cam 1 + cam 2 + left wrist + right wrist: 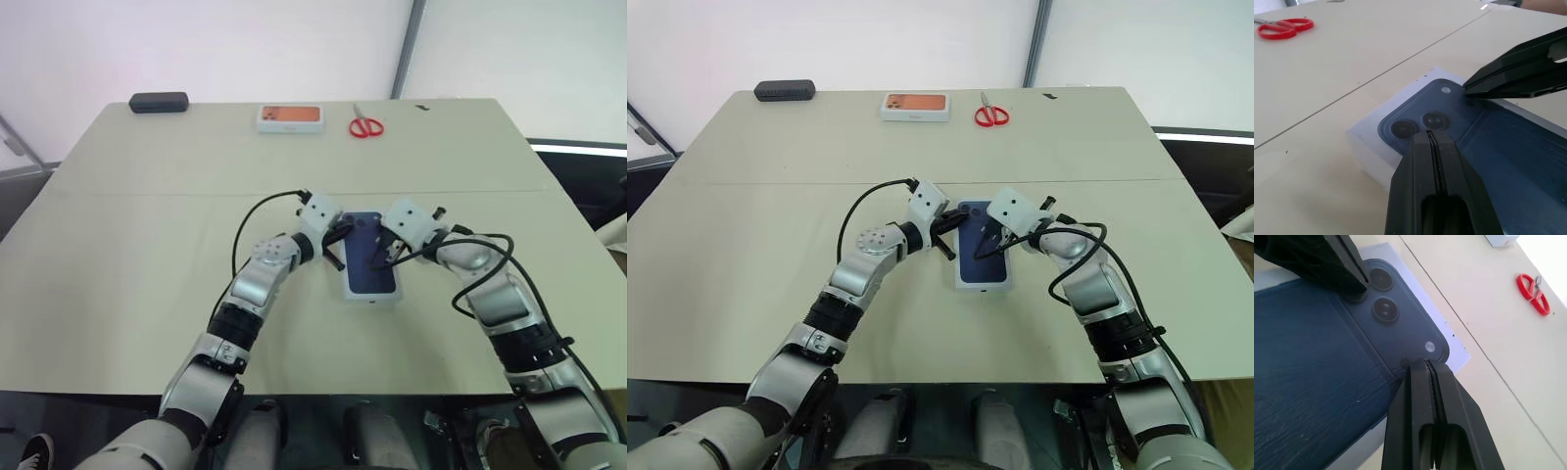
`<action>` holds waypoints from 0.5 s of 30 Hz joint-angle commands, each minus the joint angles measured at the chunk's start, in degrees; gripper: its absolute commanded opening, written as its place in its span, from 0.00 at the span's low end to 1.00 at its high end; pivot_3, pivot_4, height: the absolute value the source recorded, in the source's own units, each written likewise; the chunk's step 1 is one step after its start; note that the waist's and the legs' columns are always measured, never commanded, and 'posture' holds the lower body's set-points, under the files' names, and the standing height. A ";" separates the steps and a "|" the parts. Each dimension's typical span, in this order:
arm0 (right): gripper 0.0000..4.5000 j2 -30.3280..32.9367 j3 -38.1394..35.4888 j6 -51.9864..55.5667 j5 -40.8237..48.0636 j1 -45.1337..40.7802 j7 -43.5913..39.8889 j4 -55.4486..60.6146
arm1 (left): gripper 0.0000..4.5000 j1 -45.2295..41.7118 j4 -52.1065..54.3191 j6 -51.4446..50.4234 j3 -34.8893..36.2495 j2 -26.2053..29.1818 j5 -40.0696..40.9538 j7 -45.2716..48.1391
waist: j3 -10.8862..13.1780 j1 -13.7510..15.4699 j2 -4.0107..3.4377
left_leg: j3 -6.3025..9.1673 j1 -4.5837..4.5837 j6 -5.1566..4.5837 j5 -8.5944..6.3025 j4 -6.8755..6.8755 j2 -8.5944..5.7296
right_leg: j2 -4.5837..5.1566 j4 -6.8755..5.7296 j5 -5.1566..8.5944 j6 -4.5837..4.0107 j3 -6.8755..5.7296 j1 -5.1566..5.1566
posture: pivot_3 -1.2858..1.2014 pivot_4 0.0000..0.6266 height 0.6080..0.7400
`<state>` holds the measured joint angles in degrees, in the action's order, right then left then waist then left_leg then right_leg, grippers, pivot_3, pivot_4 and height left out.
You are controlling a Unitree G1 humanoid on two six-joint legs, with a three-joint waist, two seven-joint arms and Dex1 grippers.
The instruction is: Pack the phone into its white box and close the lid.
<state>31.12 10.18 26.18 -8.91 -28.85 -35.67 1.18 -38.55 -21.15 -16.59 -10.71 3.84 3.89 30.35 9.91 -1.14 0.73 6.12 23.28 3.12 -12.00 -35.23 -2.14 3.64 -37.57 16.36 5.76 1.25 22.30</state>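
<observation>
**A:** Lid [371, 269], the shallow white cardboard cover with a dark blue phone back printed on it, lies flat in the middle of the beige worktop [147, 225]. Why are both grippers on it?

**B:** I think they press it down onto the white box. The left gripper [342, 238] and the right gripper [384, 257] have their jaws clenched on nothing, and their tips rest on the printed face near the camera end.

**A:** Where are the phone and the tray?

**B:** Probably under the lid, but they are hidden. Whether it is seated fully, I cannot tell; only a pale edge shows around it.
</observation>
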 commanded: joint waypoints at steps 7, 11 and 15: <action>0.01 5.31 -6.36 7.40 6.69 6.70 -5.37 10.60 | 0.00 9.76 16.04 -10.28 1.01 7.61 2.85 3.52 | 0.01 0.47 -0.01 | 0.11 0.05 0.00 0.00 0.00 -0.01 | 0.05 0.01 0.00 0.00 0.00 0.02 | 0.52 0.24 1.00; 0.01 6.84 -6.77 8.94 7.80 7.97 -5.72 12.70 | 0.00 11.64 18.04 -12.34 0.27 7.72 3.20 4.20 | 0.02 0.47 0.00 | 0.11 0.08 0.00 0.00 -0.01 -0.02 | 0.06 0.02 0.00 -0.01 -0.02 0.03 | 0.52 0.24 1.00; 0.01 9.07 -6.21 7.70 6.57 9.17 -5.66 12.37 | 0.00 11.38 17.36 -12.46 -1.55 6.46 2.35 4.15 | 0.03 0.45 0.00 | 0.09 0.09 0.00 0.00 0.00 -0.02 | 0.07 0.02 0.01 -0.01 -0.01 0.06 | 0.52 0.24 1.00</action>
<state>38.94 4.77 34.81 -1.84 -19.63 -41.36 11.59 -26.69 -5.38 -29.46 -11.40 10.66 5.95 34.30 9.94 -0.69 0.73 6.21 23.37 3.12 -12.00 -35.23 -2.16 3.70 -37.55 16.37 5.75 1.24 22.36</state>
